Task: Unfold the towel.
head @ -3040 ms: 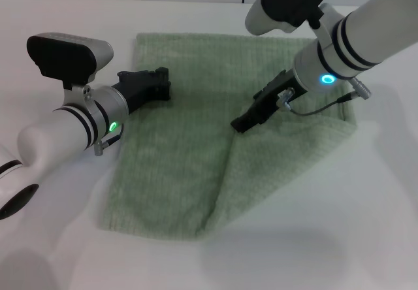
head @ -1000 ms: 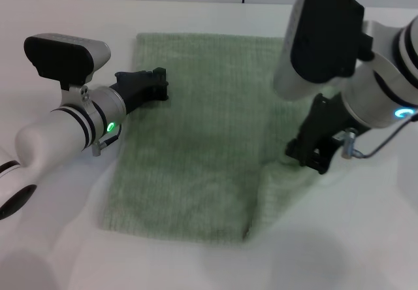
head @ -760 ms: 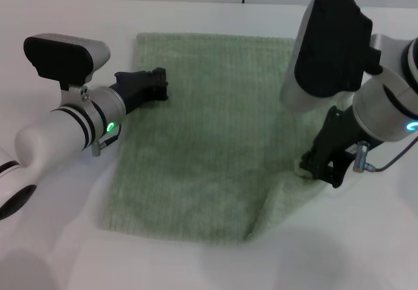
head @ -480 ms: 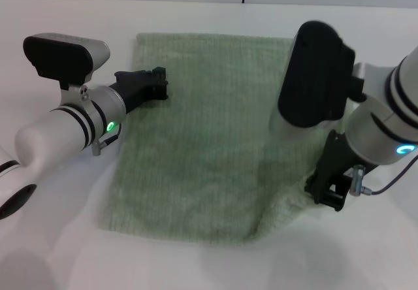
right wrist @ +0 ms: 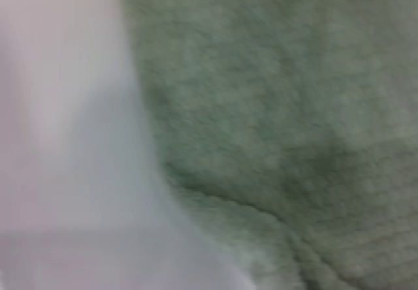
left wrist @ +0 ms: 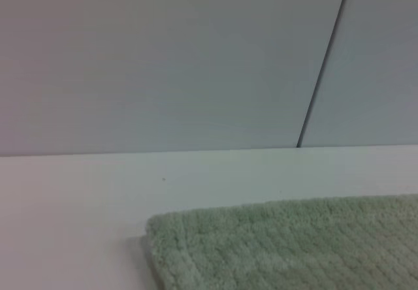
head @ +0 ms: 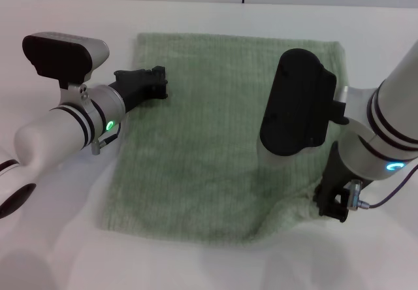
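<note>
The pale sage-green towel (head: 209,140) lies spread on the white table, nearly flat, with its near right corner bunched up. My right gripper (head: 328,205) is at that near right corner, low over the table, shut on the towel's edge. My left gripper (head: 159,84) rests on the towel's left edge near the far left corner. The left wrist view shows the towel's hemmed far edge (left wrist: 294,244). The right wrist view shows ribbed towel cloth (right wrist: 274,107) close up, beside bare table.
The white table (head: 52,238) surrounds the towel on all sides. A pale wall with a dark vertical seam (left wrist: 323,74) stands behind the table's far edge. The right arm's bulky black wrist housing (head: 297,104) hangs over the towel's right half.
My right gripper has pulled the towel's folded-over flap from the middle out to the near right, opening the towel almost flat. The left arm has not moved.
</note>
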Controlling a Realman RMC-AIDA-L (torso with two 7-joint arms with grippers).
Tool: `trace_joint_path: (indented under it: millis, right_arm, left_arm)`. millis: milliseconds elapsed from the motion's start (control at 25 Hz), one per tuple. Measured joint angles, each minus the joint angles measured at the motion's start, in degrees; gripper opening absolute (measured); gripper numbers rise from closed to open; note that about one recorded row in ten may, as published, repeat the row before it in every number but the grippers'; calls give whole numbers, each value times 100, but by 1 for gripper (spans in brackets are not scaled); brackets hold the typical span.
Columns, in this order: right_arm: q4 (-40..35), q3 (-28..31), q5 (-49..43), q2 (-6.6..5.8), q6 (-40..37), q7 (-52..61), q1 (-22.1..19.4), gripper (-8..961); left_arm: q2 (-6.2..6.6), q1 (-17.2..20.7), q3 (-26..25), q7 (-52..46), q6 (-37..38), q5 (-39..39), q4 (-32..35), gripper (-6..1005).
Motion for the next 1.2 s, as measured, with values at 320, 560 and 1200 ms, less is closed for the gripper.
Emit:
trace_joint_path:
  millis: [320,560,1200]
  right_arm:
    - [-126,37,-170,-20,-8,38,128,137]
    - [-332,-22,-135,-19,-11,11,198,320]
    - [-1355,382,-2098,23,-3692,134,-922,318]
  left_arm:
    - [0,16,-27,29,0,0,-25,-2]
    - [0,17,-87,39,0,0,-25,-2]
    - [3,37,-89,49,45,-1,-23,-2]
